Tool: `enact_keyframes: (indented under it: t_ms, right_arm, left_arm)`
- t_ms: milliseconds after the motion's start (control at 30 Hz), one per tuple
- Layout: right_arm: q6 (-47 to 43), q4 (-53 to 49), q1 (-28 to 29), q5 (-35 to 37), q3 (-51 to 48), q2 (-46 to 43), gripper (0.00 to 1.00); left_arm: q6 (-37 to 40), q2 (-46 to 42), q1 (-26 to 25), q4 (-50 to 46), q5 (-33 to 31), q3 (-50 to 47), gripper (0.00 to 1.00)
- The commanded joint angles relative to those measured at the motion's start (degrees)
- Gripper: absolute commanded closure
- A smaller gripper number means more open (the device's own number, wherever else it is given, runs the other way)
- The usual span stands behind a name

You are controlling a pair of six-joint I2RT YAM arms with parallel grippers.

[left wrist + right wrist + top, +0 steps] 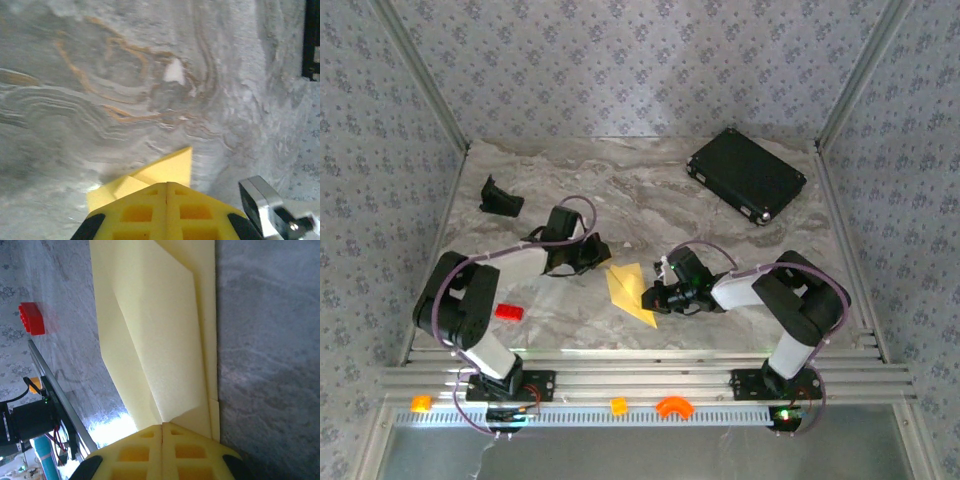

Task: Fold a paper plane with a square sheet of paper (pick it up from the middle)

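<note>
The pale-yellow paper sheet [628,290] is already folded into a long, pointed shape. It lies flat on the marbled table [620,190], held by the right arm. The left gripper [603,258] is moving above the table at the paper's far end, and the right gripper [652,298] is at its near, right-hand edge.

In the right wrist view, the right gripper [162,427] has its yellow fingers pressed tight together. The paper [155,330] runs straight out from the seam between them, its creases meeting there, so I'd say it is clamped on the sheet. The left gripper [166,186] is clenched just as tightly, with a corner of the paper [172,167] poking out past its tips. From this angle I can't be sure whether it pinches the sheet or only passes over it.

Both grippers leave some of the paper showing past their tips.

Around the paper:
- A small red block [508,311] rests to its left, well apart from it (the right wrist camera catches it too [32,317]).
- A black case [748,175] lies far beyond the paper to the right, near the back wall.
- A small black bracket-like object [500,198] sits beyond the paper to the left.
- Three orange pieces [618,405] rest on the rail on the near side of the paper, down by the arm bases.
</note>
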Motion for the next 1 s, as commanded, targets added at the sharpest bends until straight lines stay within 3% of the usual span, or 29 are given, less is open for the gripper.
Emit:
enact_keyframes:
  t_ms: [0,433,733,967]
  right_arm:
    - [-1.0,-13.1,-0.2,3.9,-2.9,2.3,1.0]
    - [-0.3,-13.1,0.1,4.4,-2.1,2.0,1.0]
    - [-0.4,-14.1,0.2,3.3,-0.6,0.3,1.0]
    - [-2.4,-18.2,0.8,2.8,6.0,-3.1,1.0]
  left_arm:
    - [-1.7,-1.9,-3.2,0.7,-1.6,-0.7,1.0]
    - [-4.7,5.2,-7.9,7.7,1.0,-2.3,1.0]
    - [-1.9,8.9,-7.8,2.6,-3.7,-1.7,1.0]
    - [-0.8,10.9,-7.8,3.3,-4.2,-3.5,1.0]
